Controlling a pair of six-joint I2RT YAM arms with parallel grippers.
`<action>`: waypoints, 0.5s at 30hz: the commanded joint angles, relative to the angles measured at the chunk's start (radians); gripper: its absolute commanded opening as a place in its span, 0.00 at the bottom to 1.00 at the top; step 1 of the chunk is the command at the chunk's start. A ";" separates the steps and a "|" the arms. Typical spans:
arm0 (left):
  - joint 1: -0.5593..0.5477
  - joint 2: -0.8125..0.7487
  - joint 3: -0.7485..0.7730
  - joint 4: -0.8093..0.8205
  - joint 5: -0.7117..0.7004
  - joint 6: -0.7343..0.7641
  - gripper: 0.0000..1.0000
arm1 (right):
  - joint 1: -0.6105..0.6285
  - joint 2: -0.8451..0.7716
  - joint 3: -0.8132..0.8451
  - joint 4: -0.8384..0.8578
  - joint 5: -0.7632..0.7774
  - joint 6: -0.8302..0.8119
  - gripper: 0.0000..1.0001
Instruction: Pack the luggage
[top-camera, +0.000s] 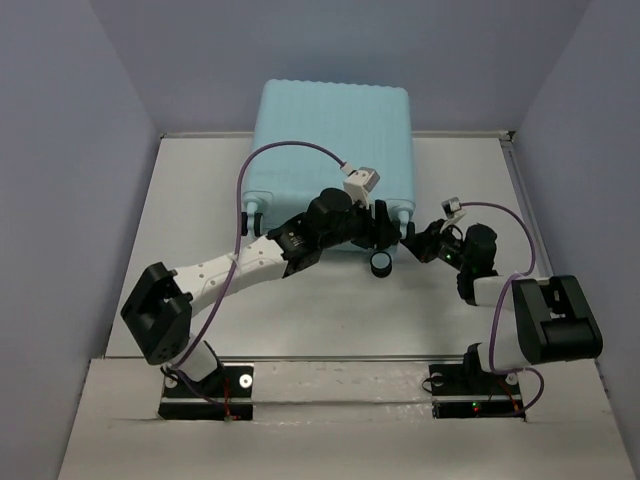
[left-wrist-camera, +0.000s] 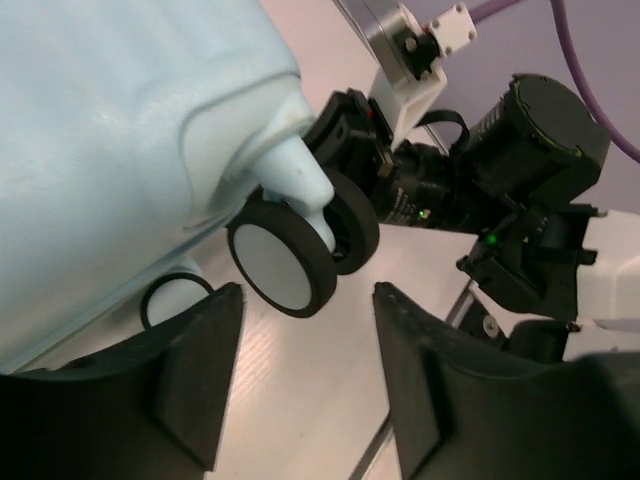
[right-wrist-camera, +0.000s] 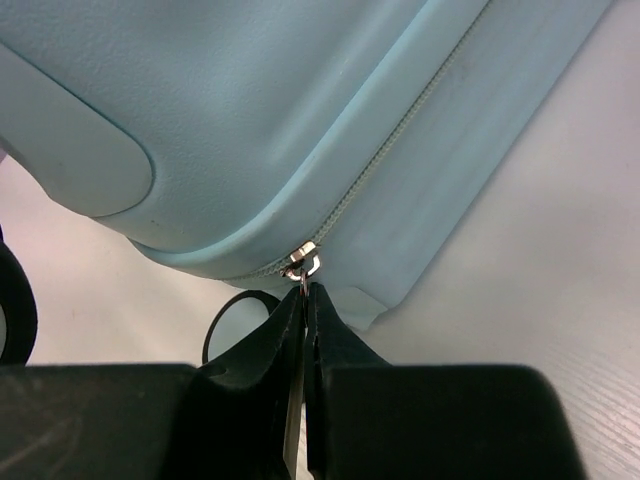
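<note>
On the worktop (top-camera: 180, 200), far middle, closed suitcase (top-camera: 335, 140), wheels toward the arms. At its near right corner, right gripper (right-wrist-camera: 303, 300), jaws pinching the zipper pull (right-wrist-camera: 303, 264). Beside a caster wheel (left-wrist-camera: 285, 262), left gripper (left-wrist-camera: 305, 300), jaws spread, holding nothing.

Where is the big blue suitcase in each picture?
Top external: large pale aqua hard-shell suitcase, top centre.
Left wrist: suitcase fills the upper left.
Right wrist: suitcase fills the top; right pincer pinches its silver zipper pull.
Shared landmark: white table beneath it.
</note>
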 joint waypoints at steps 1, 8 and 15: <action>-0.014 0.027 0.001 0.096 0.193 -0.009 0.75 | 0.008 -0.040 -0.045 0.204 0.050 0.077 0.07; -0.029 0.142 0.093 0.170 0.216 -0.032 0.70 | 0.135 -0.221 -0.135 0.074 0.239 0.059 0.07; -0.029 0.206 0.201 0.191 0.178 -0.060 0.56 | 0.296 -0.352 -0.180 -0.023 0.371 0.065 0.07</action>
